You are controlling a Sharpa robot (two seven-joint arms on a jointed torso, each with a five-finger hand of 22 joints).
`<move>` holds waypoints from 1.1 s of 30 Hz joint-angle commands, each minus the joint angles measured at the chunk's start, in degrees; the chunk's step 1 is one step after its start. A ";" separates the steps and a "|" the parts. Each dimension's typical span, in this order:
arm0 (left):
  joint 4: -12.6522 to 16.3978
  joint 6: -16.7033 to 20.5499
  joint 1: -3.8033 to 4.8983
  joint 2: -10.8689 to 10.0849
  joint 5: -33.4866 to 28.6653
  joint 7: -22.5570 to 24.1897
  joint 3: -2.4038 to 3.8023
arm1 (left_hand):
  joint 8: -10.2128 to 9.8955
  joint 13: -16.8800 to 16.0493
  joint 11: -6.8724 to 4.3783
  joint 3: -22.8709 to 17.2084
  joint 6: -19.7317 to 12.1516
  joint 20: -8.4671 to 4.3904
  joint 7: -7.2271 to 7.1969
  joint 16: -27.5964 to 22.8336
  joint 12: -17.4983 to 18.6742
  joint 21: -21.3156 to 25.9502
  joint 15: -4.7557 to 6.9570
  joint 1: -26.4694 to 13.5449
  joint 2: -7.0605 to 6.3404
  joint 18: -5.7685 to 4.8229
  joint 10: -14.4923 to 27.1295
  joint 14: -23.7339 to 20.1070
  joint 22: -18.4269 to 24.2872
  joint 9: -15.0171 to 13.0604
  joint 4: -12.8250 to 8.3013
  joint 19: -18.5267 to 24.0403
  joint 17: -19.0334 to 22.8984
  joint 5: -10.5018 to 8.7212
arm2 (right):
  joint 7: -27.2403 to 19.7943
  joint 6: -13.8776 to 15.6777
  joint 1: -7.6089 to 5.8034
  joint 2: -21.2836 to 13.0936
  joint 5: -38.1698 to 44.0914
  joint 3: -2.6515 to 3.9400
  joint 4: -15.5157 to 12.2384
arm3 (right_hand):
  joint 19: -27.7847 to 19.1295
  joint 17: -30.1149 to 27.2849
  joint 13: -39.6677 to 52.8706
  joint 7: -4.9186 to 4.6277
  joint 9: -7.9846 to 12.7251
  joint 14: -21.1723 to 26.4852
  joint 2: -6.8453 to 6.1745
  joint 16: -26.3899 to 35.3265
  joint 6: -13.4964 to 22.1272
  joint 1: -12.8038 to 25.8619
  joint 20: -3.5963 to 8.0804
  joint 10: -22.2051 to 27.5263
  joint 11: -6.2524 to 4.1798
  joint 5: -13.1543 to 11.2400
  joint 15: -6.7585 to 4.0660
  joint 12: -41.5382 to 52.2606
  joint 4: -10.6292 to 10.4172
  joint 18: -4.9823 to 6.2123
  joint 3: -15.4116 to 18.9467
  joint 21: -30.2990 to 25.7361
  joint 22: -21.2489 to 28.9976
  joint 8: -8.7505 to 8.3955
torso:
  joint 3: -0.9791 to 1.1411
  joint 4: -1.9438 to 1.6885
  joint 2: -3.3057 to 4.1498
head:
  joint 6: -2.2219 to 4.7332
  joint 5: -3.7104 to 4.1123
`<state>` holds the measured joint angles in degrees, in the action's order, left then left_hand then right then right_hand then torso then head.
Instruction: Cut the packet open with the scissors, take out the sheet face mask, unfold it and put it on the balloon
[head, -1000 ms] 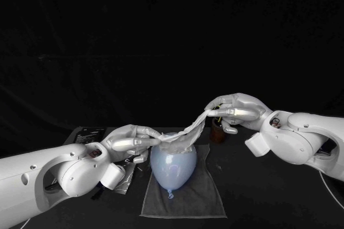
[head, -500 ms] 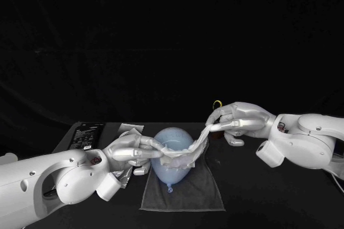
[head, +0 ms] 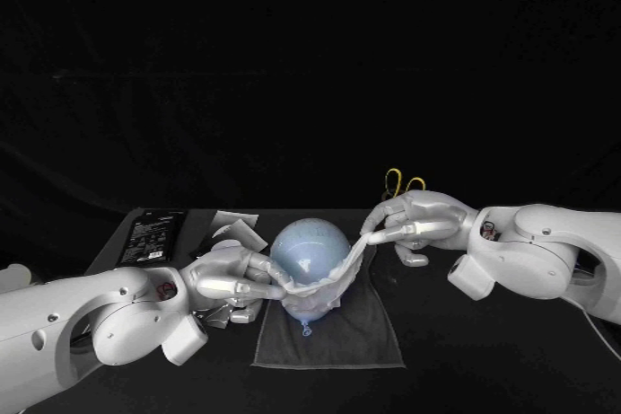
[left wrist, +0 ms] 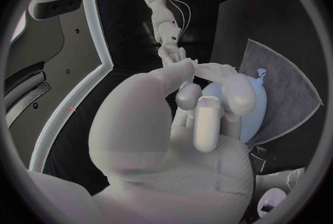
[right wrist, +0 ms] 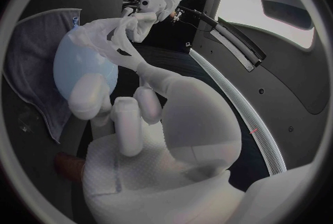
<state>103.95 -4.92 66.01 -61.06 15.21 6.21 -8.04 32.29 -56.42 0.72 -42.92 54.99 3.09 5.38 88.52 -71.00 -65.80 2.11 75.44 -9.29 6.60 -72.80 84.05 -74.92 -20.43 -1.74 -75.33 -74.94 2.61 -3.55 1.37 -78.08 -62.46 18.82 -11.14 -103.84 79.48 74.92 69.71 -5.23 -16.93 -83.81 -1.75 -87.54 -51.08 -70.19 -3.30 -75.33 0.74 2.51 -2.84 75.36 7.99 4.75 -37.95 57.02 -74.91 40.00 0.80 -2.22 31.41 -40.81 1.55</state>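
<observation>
We pinch the sheet face mask [head: 336, 272] across the balloon [head: 305, 246], our left hand [head: 236, 284] at its eight o'clock, our right hand [head: 416, 221] at its two o'clock.

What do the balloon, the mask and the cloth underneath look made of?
The balloon: likely latex, pale blue, smooth, with a sheen. The mask: thin white fabric probably, limp and draping in folds. The cloth: grey, matte, seemingly terry towel.

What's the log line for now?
step: mask onto balloon | left hand: holds mask | right hand: holds mask | mask: stretched across balloon | balloon: on towel
</observation>
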 commanded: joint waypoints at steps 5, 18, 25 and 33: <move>-2.35 3.87 -0.71 0.53 5.58 0.42 0.00 | 0.32 0.00 0.04 -0.29 0.36 -0.07 -0.10 0.14 0.29 0.22 0.49 -0.61 -0.07 -0.71 -0.33 3.09 -4.14 -4.32 -0.15 -0.18 -5.87 0.30 | -3.30 13.59 1.22 3.25 0.70 -0.08 2.82 | -0.30 8.35 -0.07 0.06 -0.10 -4.29 0.14 -0.19 -0.38 0.68 -0.01 0.00 0.11 0.34 0.05 0.27 -0.05 1.08 -0.29 -0.24 -7.23 0.38 | -0.37 -0.33 0.47 | -0.64 0.02; -5.71 12.59 -1.38 1.18 4.20 -1.38 0.00 | 0.32 -0.29 0.01 -0.37 0.33 -0.07 -0.12 0.14 0.14 0.25 0.51 -0.62 -0.02 -0.70 -0.50 3.09 -4.12 -4.34 -0.22 -0.17 -5.88 0.30 | -1.85 20.37 1.69 8.73 2.24 -0.07 8.27 | -0.38 8.27 -0.10 0.08 -0.11 -4.26 0.18 -0.16 -0.39 0.67 -0.01 0.01 0.08 0.34 0.04 0.26 -0.05 1.13 -0.33 -0.50 -7.17 0.40 | -0.30 -0.31 0.85 | -1.05 -0.26; -6.73 13.96 -1.41 2.16 1.84 -1.35 0.00 | 0.34 -0.09 0.05 -0.22 0.18 -0.06 -0.07 0.05 0.29 0.73 0.50 -1.07 -0.02 -0.60 -0.44 2.97 -3.89 -4.39 -0.13 0.09 -5.47 0.27 | 0.40 20.10 1.72 11.54 4.03 -0.06 10.00 | -0.49 8.14 -0.23 0.08 -0.12 -4.23 0.21 -0.11 -0.38 0.66 -0.01 0.10 0.08 0.35 0.03 0.17 -0.04 1.19 -0.36 -0.84 -7.09 0.40 | -0.26 -0.34 1.01 | -1.09 -0.57; -7.27 15.67 -1.42 3.10 -1.06 -0.44 0.01 | 0.12 1.38 0.18 1.26 -1.22 0.06 0.04 -0.15 1.34 1.97 0.38 -2.08 0.45 -0.39 0.46 2.76 -3.27 -4.54 0.15 0.74 -4.89 0.25 | 3.81 21.62 1.75 14.23 8.15 -0.06 12.21 | -0.53 7.98 -0.42 0.08 -0.12 -4.18 0.23 -0.05 -0.35 0.65 -0.01 0.24 0.07 0.39 0.03 0.03 -0.03 1.22 -0.40 -0.97 -7.05 0.40 | -0.36 -0.31 1.14 | -1.01 -0.65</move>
<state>96.69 8.99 64.62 -58.15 16.71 5.05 -8.07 32.43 -55.05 0.96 -41.86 54.01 3.16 5.42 88.46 -69.75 -64.02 2.10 73.76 -8.84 6.60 -72.55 84.05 -74.95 -20.70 -1.53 -75.01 -74.94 2.74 -2.14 21.35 -76.34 -48.41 23.69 -11.24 -91.96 79.48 74.95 69.34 -5.16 -17.01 -83.81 -1.51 -87.54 -50.88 -69.94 -3.30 -75.33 0.74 2.51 -2.84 75.36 8.01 5.36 -37.93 56.36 -74.90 40.12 0.47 -2.55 32.49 -41.84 0.94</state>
